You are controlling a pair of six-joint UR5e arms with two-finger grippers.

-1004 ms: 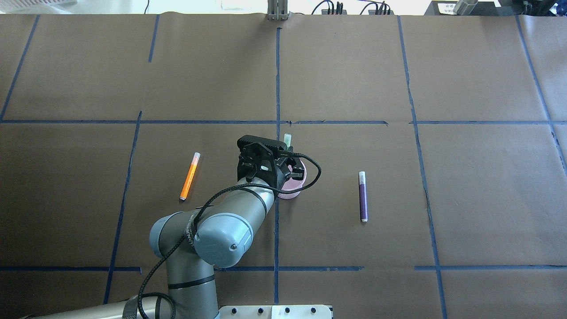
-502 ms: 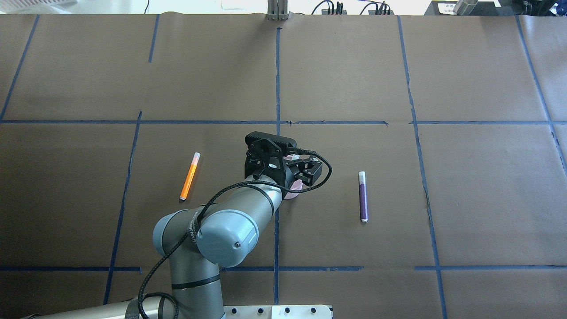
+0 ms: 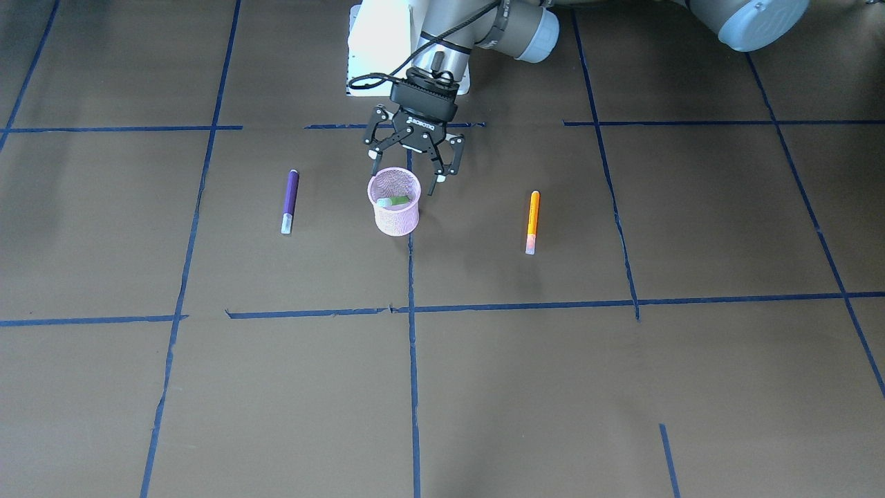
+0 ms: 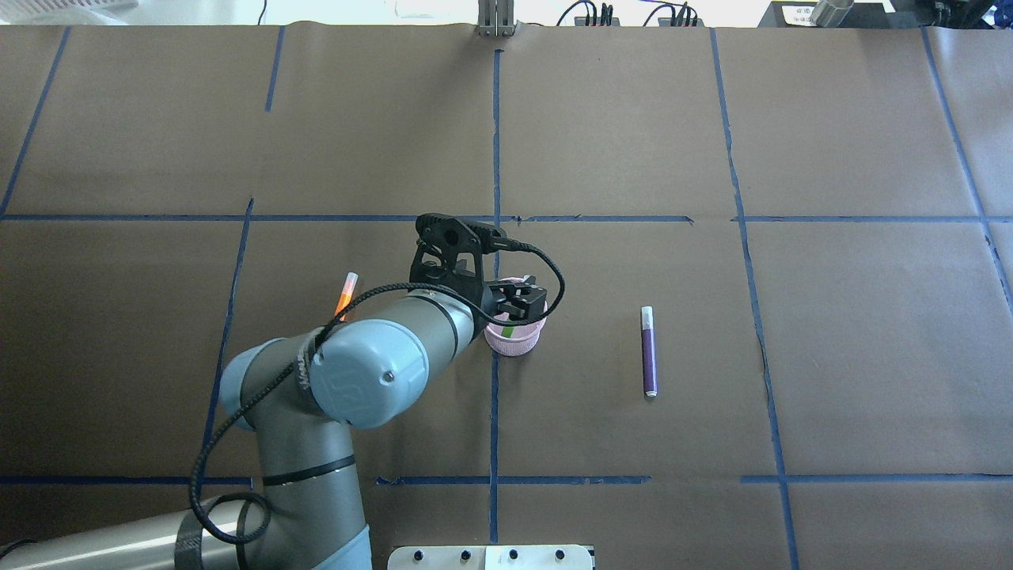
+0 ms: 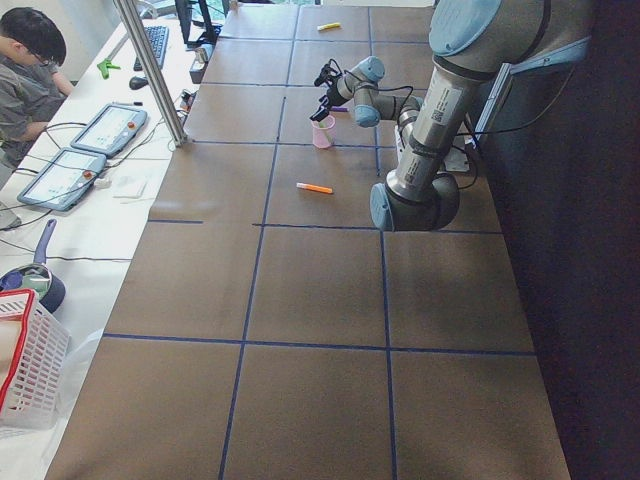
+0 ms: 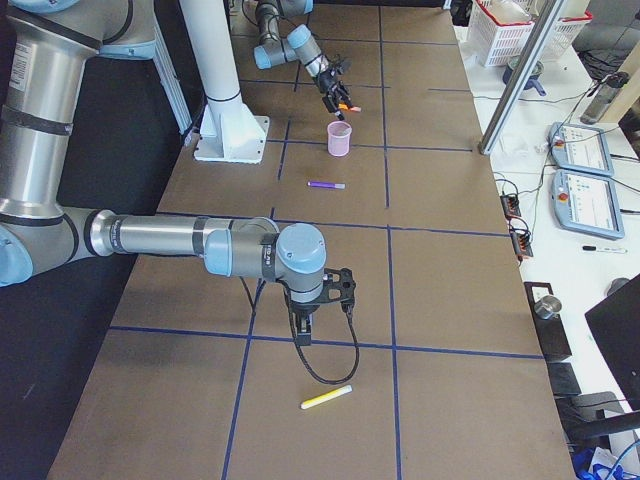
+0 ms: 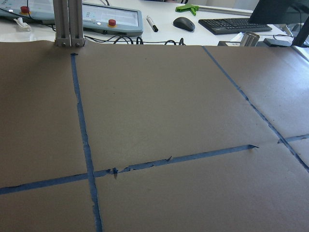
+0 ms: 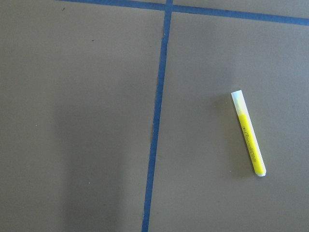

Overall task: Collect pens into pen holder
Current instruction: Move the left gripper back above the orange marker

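Observation:
The pink mesh pen holder (image 3: 395,216) stands mid-table with a green pen (image 3: 394,201) leaning inside it. My left gripper (image 3: 406,178) hangs open and empty just above the cup's robot-side rim; in the overhead view the gripper (image 4: 518,299) covers part of the cup (image 4: 514,340). An orange pen (image 3: 532,221) lies on my left side, partly hidden by my arm in the overhead view (image 4: 346,286). A purple pen (image 4: 648,351) lies on my right side. A yellow pen (image 8: 248,133) lies below my right wrist. My right gripper (image 6: 322,300) is empty, but I cannot tell whether it is open or closed.
Brown paper with blue tape lines covers the table (image 4: 712,142). Teach pendants, a keyboard and cables sit past the far edge (image 7: 101,17). A metal post (image 4: 495,20) stands at the far middle edge. An operator (image 5: 30,60) sits beyond the far side.
The green pen's cap stood up beside my left gripper a second ago; now the pen rests inside the cup. My left forearm has swung to the left and the wrist has turned.

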